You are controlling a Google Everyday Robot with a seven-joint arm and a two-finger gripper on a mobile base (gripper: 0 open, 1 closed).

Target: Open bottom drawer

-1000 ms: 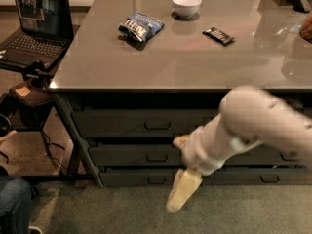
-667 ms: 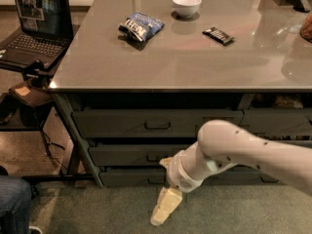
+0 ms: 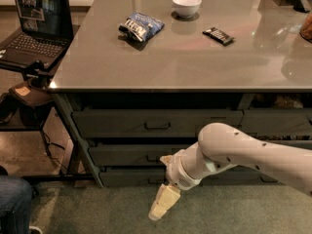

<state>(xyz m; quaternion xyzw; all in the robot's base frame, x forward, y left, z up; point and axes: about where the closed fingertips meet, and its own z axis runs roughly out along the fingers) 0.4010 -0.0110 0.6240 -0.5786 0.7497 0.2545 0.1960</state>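
Note:
The bottom drawer [image 3: 126, 176] is the thin dark grey front lowest in the wide stack under the table, and it looks shut. Its centre handle is mostly visible, just left of my wrist. Above it are the middle drawer [image 3: 122, 155] and the top drawer [image 3: 156, 123] with its small pull handle. My white arm [image 3: 243, 152] reaches in from the right. My gripper [image 3: 163, 202] is cream-coloured and points down and to the left. It hangs just in front of and below the middle of the bottom drawer, over the green carpet.
A grey table [image 3: 195, 67] carries a chip bag [image 3: 140, 26], a white bowl [image 3: 186, 4] and a dark bar [image 3: 218, 35]. A laptop [image 3: 36, 26] sits on a stand at the left. A person's knee [image 3: 14, 204] is at the bottom left. A neighbouring drawer stack [image 3: 278, 121] is at the right.
My arm has swung left and down. The gripper has moved from right of the drawer's middle to lower and further left, near the bottom drawer's centre. The drawers have not moved.

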